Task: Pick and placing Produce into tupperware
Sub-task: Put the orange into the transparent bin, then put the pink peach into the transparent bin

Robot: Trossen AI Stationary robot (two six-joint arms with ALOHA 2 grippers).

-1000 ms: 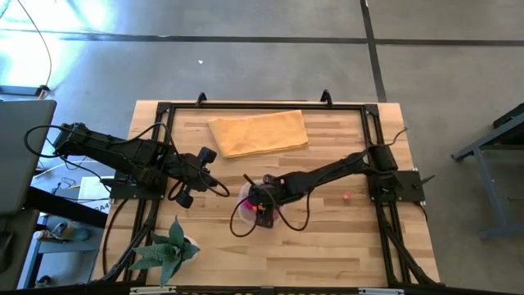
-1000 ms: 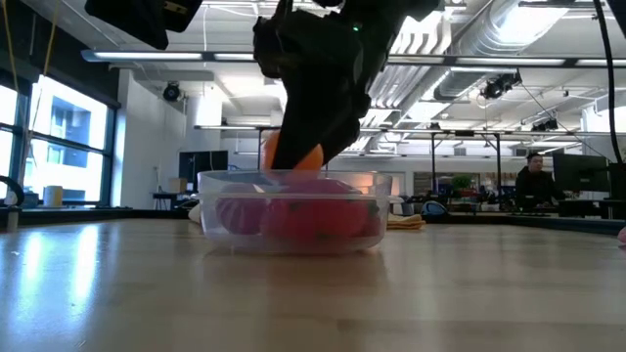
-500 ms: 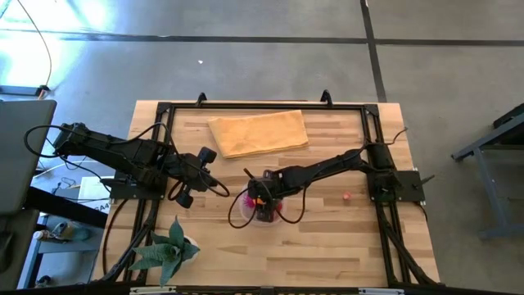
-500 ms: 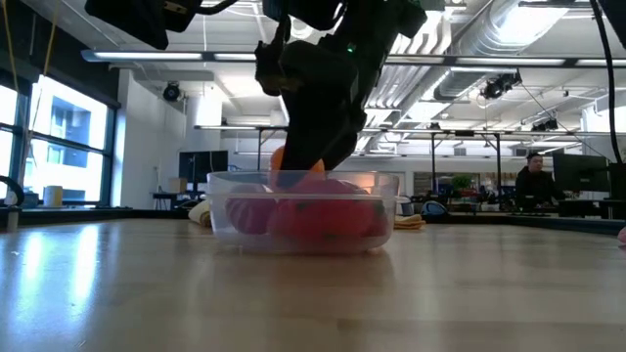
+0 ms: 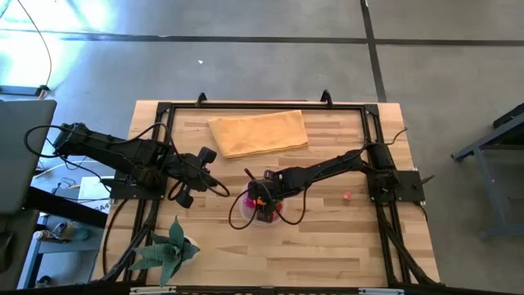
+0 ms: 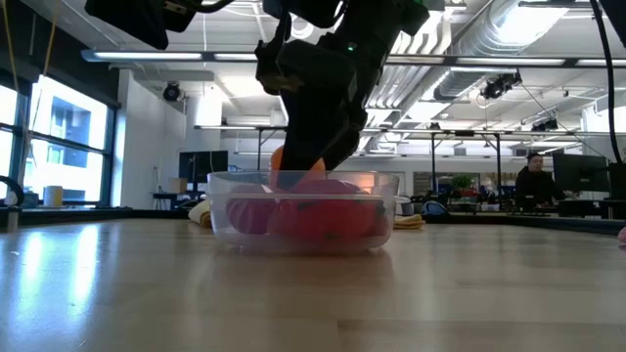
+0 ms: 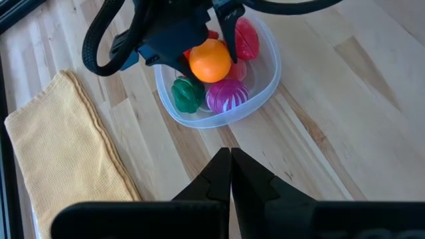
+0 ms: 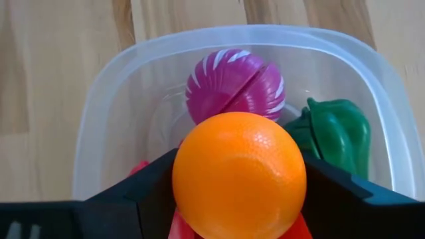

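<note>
The clear tupperware (image 5: 242, 215) (image 6: 303, 230) (image 8: 99, 113) stands mid-table. It holds a magenta produce piece (image 8: 232, 83), a green one (image 8: 335, 136) and a red one (image 7: 247, 36). My right gripper (image 5: 260, 205) (image 8: 239, 199) reaches into it from above, shut on an orange (image 8: 239, 176) (image 7: 210, 60) (image 6: 291, 161). My left gripper (image 5: 221, 190) (image 7: 230, 156) waits shut to the container's left, above the table. My right gripper pinches the orange by its two opposite sides (image 8: 182, 179) between its fingers (image 8: 149, 189). The fingers slant down from the table's right side. The orange sits at rim height over the other produce. Whether it rests on them I cannot tell.
A tan folded cloth (image 5: 258, 131) lies at the far side. A green spiky plant (image 5: 168, 250) stands at the near left corner. A small pink piece (image 5: 347, 197) lies on the table near the right arm's base.
The tupperware has slid a little to the right. My right gripper has shifted slightly with it, and the orange has sunk a touch toward the rim. Over the last half second nothing has moved.
</note>
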